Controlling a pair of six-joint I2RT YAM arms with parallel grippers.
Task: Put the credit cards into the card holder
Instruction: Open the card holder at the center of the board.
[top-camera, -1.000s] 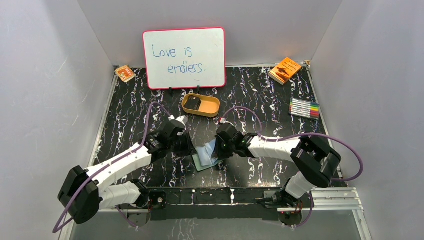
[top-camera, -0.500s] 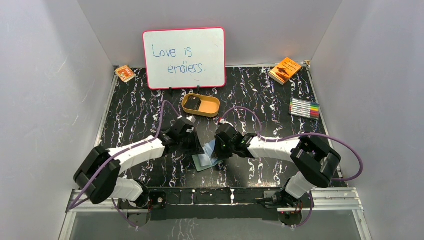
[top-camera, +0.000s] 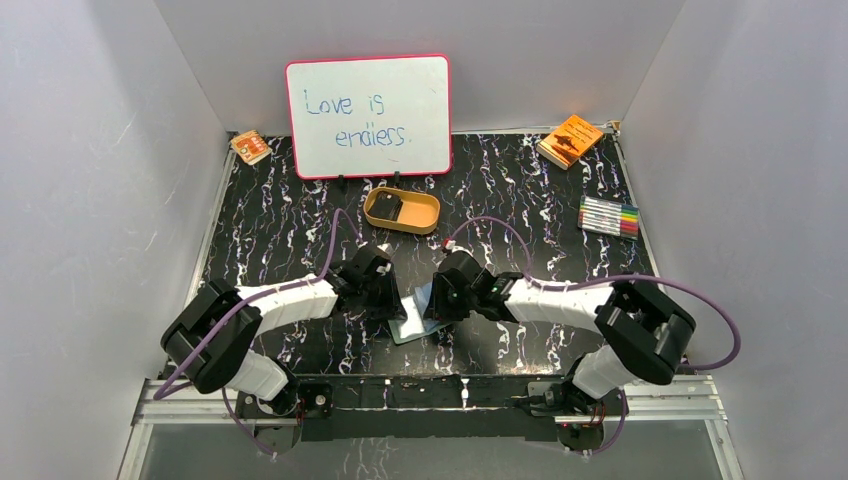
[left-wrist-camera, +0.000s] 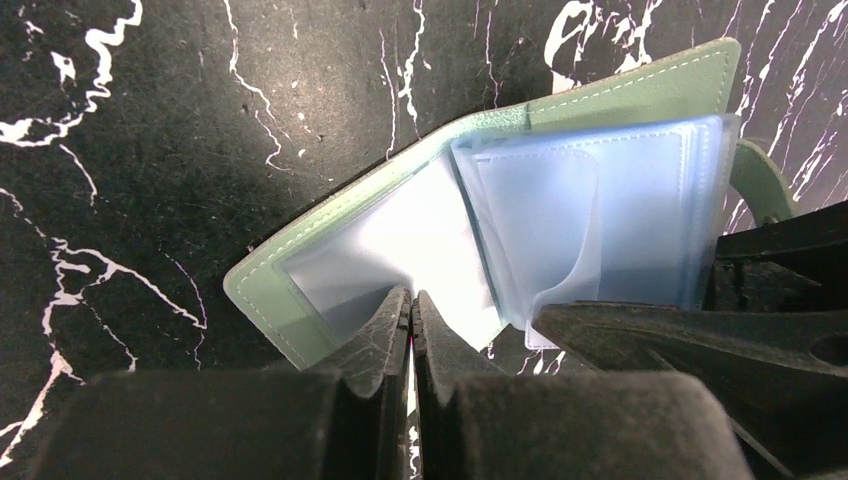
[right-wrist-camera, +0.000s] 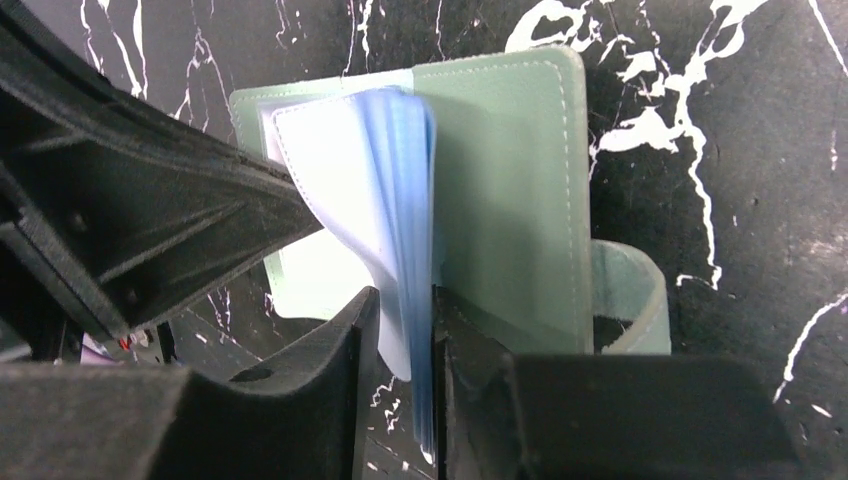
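An open sage-green card holder (top-camera: 412, 322) lies on the black marbled worktop (top-camera: 270, 230), well in front of the whiteboard (top-camera: 368, 115) and close to the arms' bases, with both arms bent in over it. The left tool (left-wrist-camera: 411, 300) has its fingers pressed together, the tips at the edge of a pale clear sleeve on the holder's inner face. Whether they pinch that sleeve cannot be told. The right tool (right-wrist-camera: 405, 300) has its fingers partly open around the card holder's bundle of bluish plastic sleeves, which stands up from the green cover and fans out above the fingers. The holder's strap curls out past its far edge. Just in front of the whiteboard sits a tan-orange oval tray (top-camera: 425, 213) with a dark credit card (top-camera: 388, 208) lying in its left end. The whiteboard reads "Love is endless." in blue.
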